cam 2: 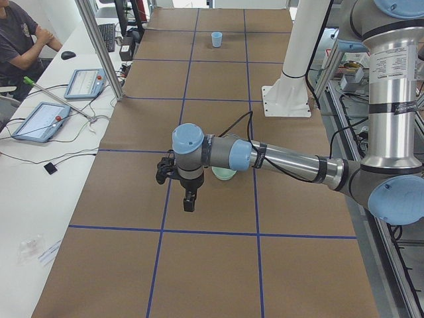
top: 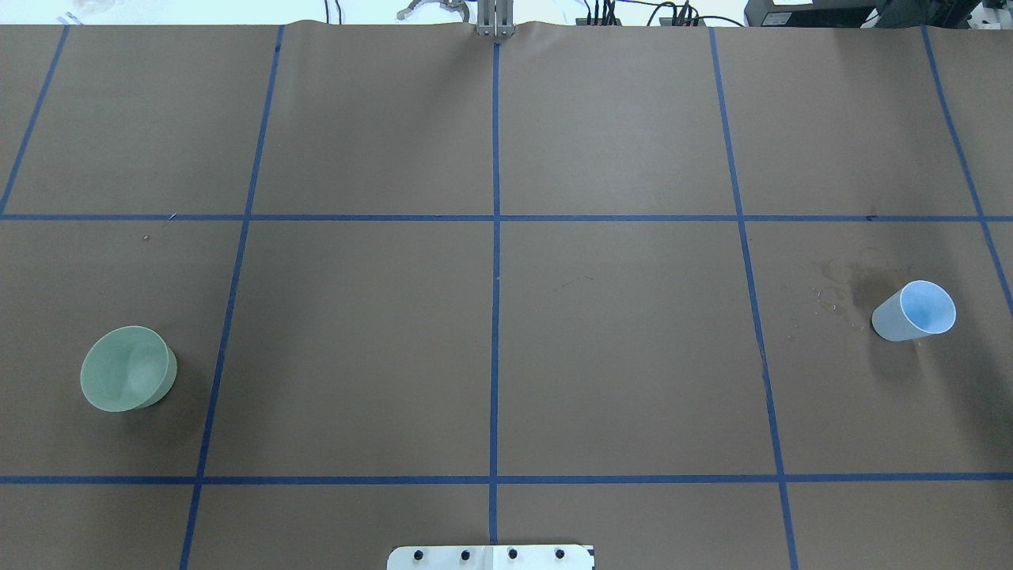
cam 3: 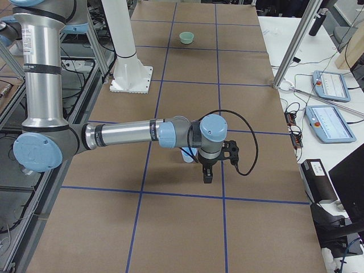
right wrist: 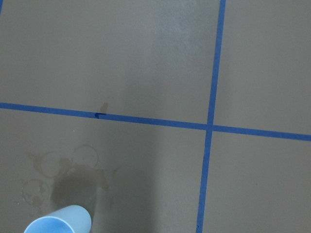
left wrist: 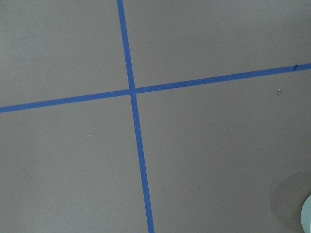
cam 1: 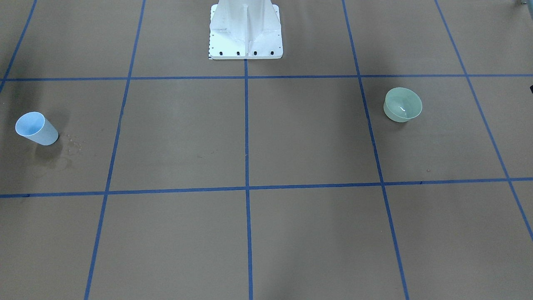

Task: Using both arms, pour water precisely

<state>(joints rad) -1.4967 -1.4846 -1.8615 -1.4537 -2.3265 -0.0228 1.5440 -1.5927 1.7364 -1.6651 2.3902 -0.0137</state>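
A light blue cup stands upright at the table's right side, also seen at the far left of the front view and at the bottom of the right wrist view. A green bowl sits at the left, with a small glint inside it. My left gripper hangs above the table just beside the bowl. Close to the cup, my right gripper also points down. Whether either gripper is open or shut cannot be told.
Damp ring marks and droplets stain the brown paper beside the cup. The white pedestal stands at the robot's edge. A seated person and control tablets are at a side table. Blue tape lines grid the table.
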